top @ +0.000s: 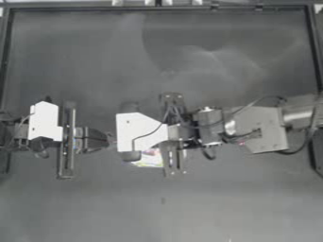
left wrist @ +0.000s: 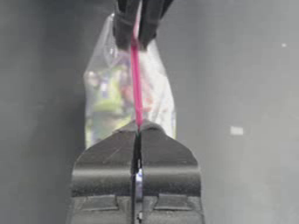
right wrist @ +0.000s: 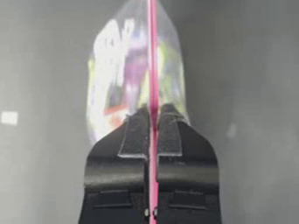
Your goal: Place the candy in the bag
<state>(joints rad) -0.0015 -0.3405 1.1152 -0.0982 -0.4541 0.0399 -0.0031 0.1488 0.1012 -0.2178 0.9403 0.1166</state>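
Note:
The bag (left wrist: 111, 94) is clear plastic with yellow, green and pink contents, and both grippers hold it up over the table's middle. My left gripper (left wrist: 139, 127) is shut on one end of its pink seal strip (left wrist: 137, 83). Facing it, my right gripper (right wrist: 153, 113) is shut on the same strip and also shows in the left wrist view (left wrist: 137, 37). From above, only the bag's colourful contents (top: 148, 158) peek out beneath the arms. A small red-orange patch (right wrist: 116, 110) shows through the bag's wall (right wrist: 125, 57). I cannot tell whether it is the candy.
A small white fleck (left wrist: 236, 130) lies on the dark table beside the bag and also appears in the right wrist view (right wrist: 8, 117). A raised rim (top: 157, 7) runs along the table's far side.

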